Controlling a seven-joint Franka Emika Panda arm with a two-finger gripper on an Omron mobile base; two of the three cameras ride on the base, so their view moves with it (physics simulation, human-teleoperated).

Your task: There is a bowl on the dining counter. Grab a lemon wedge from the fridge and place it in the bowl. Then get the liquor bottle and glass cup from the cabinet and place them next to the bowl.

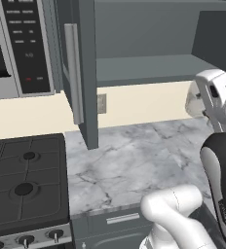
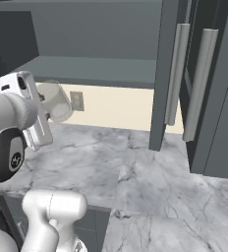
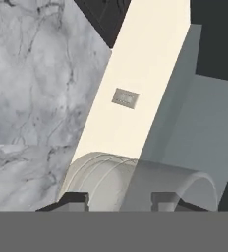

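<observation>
While the open cabinet looms above the marble worktop, its door edge-on towards the stove, the glass cup is roughly upright between the fingers of the gripper, clamped on it, mouth pointing up towards the cabinet

Clear glass cup roughly upright below open cabinet.
</observation>
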